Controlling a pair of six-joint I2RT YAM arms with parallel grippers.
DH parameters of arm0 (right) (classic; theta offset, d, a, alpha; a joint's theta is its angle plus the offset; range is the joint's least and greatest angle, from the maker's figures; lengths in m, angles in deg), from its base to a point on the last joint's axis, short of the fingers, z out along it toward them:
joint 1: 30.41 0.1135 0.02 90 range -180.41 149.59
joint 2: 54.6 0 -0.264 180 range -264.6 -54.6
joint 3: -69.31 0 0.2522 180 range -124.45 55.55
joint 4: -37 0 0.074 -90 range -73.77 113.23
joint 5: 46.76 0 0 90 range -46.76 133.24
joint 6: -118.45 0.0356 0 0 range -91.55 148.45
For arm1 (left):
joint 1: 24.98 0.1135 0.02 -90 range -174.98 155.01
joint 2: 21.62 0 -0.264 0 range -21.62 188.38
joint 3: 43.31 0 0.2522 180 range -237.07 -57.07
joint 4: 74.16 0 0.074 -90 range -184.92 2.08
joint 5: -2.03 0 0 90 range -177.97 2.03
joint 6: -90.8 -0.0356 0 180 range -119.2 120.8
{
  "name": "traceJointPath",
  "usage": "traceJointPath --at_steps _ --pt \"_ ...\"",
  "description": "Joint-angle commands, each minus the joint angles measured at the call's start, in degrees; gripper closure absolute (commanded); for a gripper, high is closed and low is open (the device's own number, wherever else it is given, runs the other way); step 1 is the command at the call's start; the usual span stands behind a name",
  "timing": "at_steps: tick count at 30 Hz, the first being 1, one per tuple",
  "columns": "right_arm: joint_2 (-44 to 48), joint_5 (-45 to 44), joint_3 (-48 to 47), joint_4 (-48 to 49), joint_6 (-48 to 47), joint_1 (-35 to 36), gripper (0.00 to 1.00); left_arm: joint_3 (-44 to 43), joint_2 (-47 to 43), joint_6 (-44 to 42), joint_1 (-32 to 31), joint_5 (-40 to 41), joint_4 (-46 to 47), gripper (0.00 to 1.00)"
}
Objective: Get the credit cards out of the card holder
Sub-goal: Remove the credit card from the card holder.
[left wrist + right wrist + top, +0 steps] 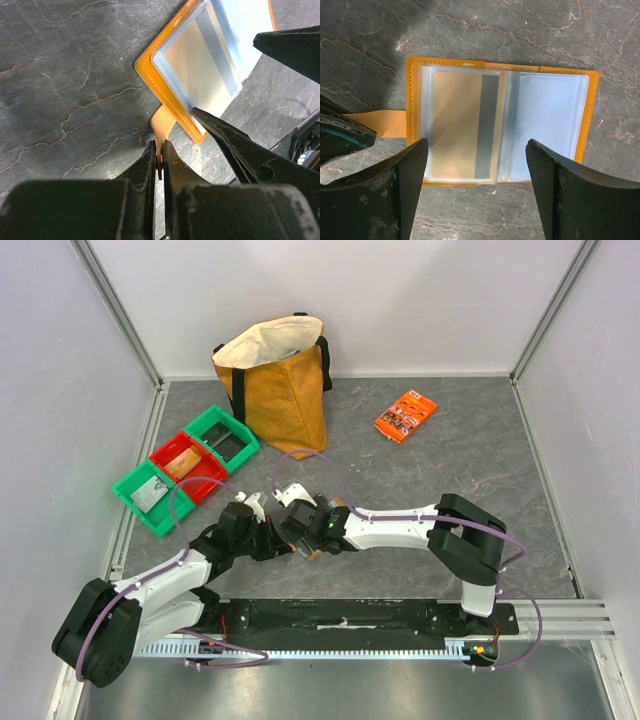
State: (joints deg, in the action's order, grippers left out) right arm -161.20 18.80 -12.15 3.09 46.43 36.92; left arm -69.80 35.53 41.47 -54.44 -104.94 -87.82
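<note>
The card holder (592,115) lies open and flat on the dark stone table, tan-orange with pale blue-grey pockets. One credit card (455,125), tan with a grey stripe, sits inside the clear left pocket; the right pocket (550,125) looks bare. My left gripper (160,145) is shut on the holder's strap tab (164,122). My right gripper (476,145) is open and hovers over the holder, one finger at each side of the carded pocket. In the top view both grippers (292,535) meet at the table's near middle and hide the holder.
A yellow tote bag (280,380) stands at the back. An orange printed packet (405,415) lies at the back right. Green and red bins (185,468) sit at the left. White walls surround the table.
</note>
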Motion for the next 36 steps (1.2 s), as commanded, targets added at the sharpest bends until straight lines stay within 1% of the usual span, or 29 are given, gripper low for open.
traceJointPath --at_steps 1,5,13,18,23,36 --pt "0.0 -2.6 -2.2 0.6 -0.1 0.1 0.15 0.3 -0.9 0.4 -0.3 -1.1 0.3 0.98" --pt "1.1 -4.6 -2.3 -0.4 -0.4 0.0 0.19 0.4 -1.2 0.3 -0.3 -1.1 0.3 0.98" --pt "3.3 -4.4 -3.9 -1.5 -1.0 0.0 0.29 0.3 -0.8 0.2 -0.3 -1.6 0.3 0.98" --pt "1.9 0.0 -4.5 -1.5 -1.5 0.1 0.25 0.3 -0.8 0.3 -0.3 -1.4 0.3 0.98" --pt "0.4 1.3 -4.0 -0.7 -1.3 0.1 0.23 0.3 -0.7 0.1 -0.3 -1.5 0.3 0.98" --pt "-2.6 0.2 -3.6 -0.4 -1.5 0.1 0.23 0.3 -0.7 0.1 -0.3 -1.5 0.3 0.98"
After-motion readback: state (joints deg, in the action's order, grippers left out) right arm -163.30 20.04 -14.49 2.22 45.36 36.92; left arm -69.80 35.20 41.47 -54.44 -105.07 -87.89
